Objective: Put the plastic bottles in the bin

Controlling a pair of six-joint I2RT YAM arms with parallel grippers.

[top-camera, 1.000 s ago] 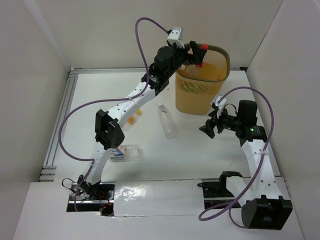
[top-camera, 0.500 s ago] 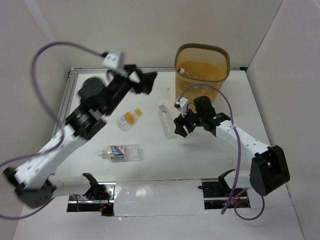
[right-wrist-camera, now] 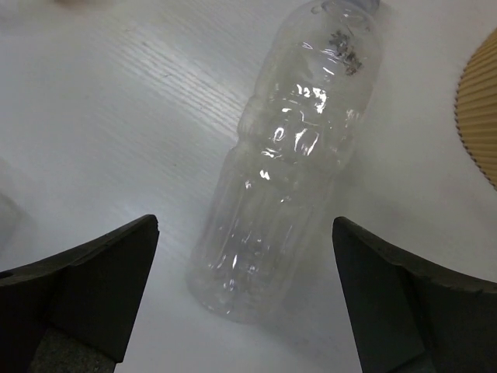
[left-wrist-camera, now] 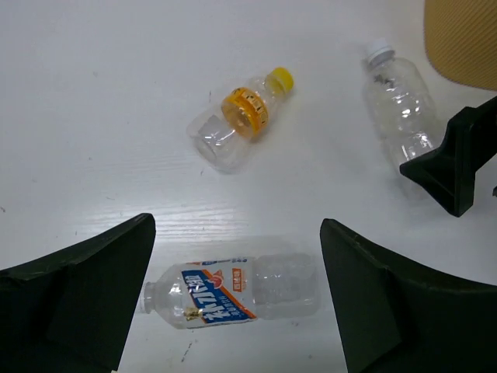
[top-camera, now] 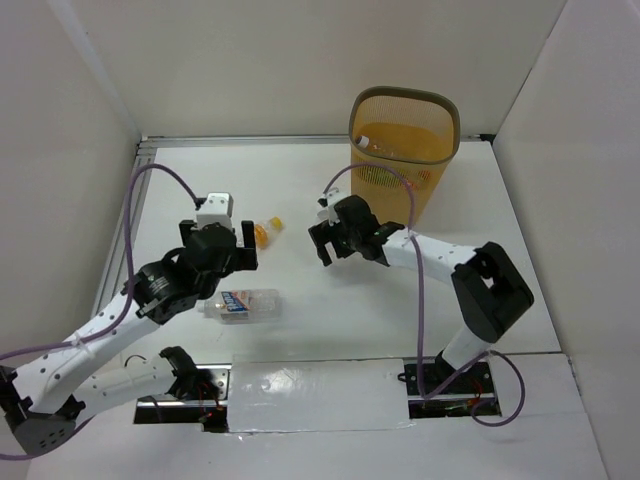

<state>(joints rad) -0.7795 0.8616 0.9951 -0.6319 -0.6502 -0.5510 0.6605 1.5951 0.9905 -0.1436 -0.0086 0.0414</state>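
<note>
Three plastic bottles lie on the white table. A clear one with a blue label (left-wrist-camera: 233, 291) (top-camera: 240, 305) lies on its side just beyond my left gripper (left-wrist-camera: 237, 225) (top-camera: 218, 248), which hangs open above it with nothing held. A small bottle with an orange band and yellow cap (left-wrist-camera: 237, 128) (top-camera: 265, 232) lies further off. A clear white-capped bottle (right-wrist-camera: 287, 163) (left-wrist-camera: 400, 105) lies between the wide-open fingers of my right gripper (right-wrist-camera: 245, 225) (top-camera: 322, 243), untouched; the top view hides it. The orange ribbed bin (top-camera: 405, 150) stands at the back right.
The bin's wall shows at the right edge of the right wrist view (right-wrist-camera: 481, 101) and in the corner of the left wrist view (left-wrist-camera: 466, 39). A finger of the right gripper (left-wrist-camera: 458, 163) pokes into the left wrist view. White walls enclose the table.
My left arm has swung back from over the bin and come down near the blue-labelled bottle. My right arm has reached left to the clear bottle, and its jaws have widened.
</note>
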